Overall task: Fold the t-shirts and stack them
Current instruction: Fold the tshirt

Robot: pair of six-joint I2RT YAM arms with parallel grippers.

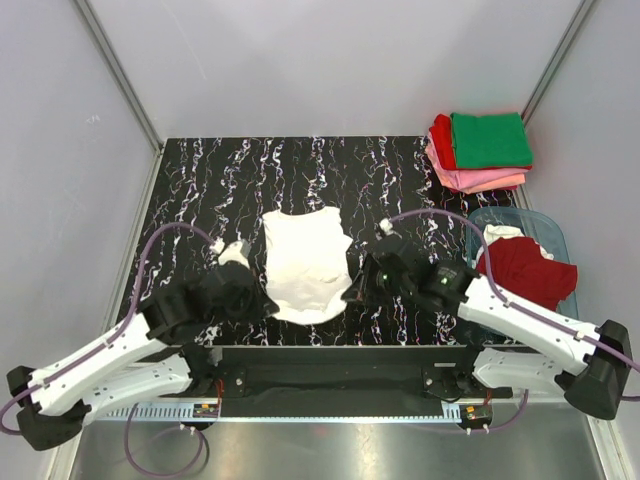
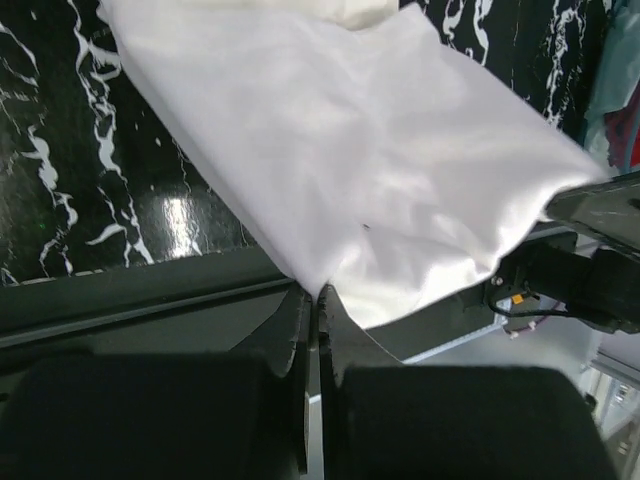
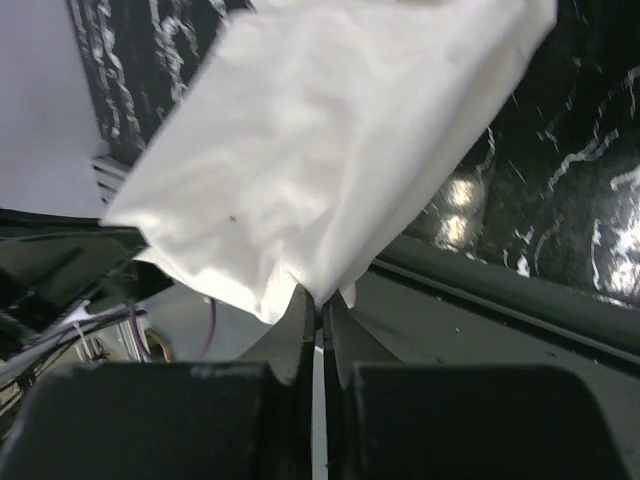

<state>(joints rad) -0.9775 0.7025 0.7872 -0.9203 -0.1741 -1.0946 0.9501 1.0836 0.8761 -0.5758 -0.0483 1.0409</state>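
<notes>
Top external adds tee stack (image 1: 490,140) (far rt), wrists just pinched white tee (image 2: 380,170)

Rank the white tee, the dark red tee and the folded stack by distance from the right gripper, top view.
1. white t-shirt: table centre, its edge pinched in the right gripper.
2. dark red t-shirt: in the tub, right side.
3. folded stack: far right corner.

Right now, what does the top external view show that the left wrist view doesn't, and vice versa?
Only top external: the folded stack of green, red and pink t-shirts, far right, and the whole outline of the white cloth t-shirt. Only left wrist: the left fingers pinched shut on its edge. Both: that shirt and the black marbled table.
</notes>
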